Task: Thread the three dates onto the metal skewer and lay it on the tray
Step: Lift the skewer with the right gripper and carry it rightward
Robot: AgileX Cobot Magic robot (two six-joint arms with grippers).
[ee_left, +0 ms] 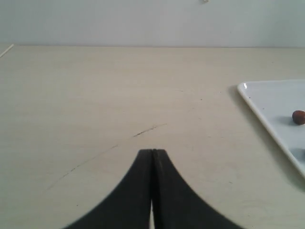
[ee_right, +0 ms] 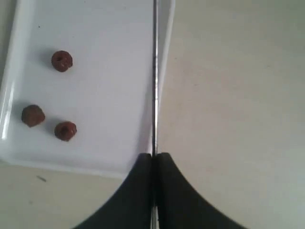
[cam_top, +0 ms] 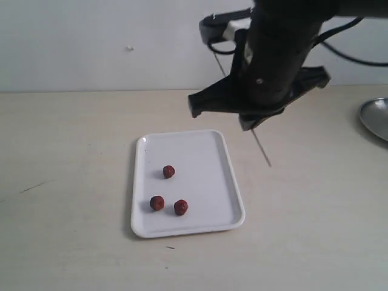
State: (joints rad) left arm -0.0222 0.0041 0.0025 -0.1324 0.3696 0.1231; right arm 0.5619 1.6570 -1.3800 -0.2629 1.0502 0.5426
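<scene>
Right gripper (ee_right: 153, 155): closed on the metal skewer (ee_right: 155, 71), its 2 dark jaws pinched together with the rod running straight out between them.
Metal skewer: held tilted in the air. In the exterior view its lower end points down at the bench (cam_top: 73, 230) just beside the right rim of the tray (cam_top: 203, 151). Whether the tip touches the bench cannot be told. In the right wrist view the rod crosses over that rim.
Tray: white, lying flat on the bench near the middle of the exterior view.
Dates (cam_top: 168, 171): 3, all loose on the tray. That 1 lies alone toward the tray's middle. A second date (cam_top: 157, 203) and a third date (cam_top: 180, 207) sit near each other, apart, closer to the front rim.
Left gripper (ee_left: 152, 151): closed on nothing, jaws pressed together well above bare bench, with the tray's corner off to its side.
Bench: pale, with a faint dark scratch.
Silver dish (cam_top: 376, 115): at the right edge of the exterior view, well apart from the tray and partly cut off.
</scene>
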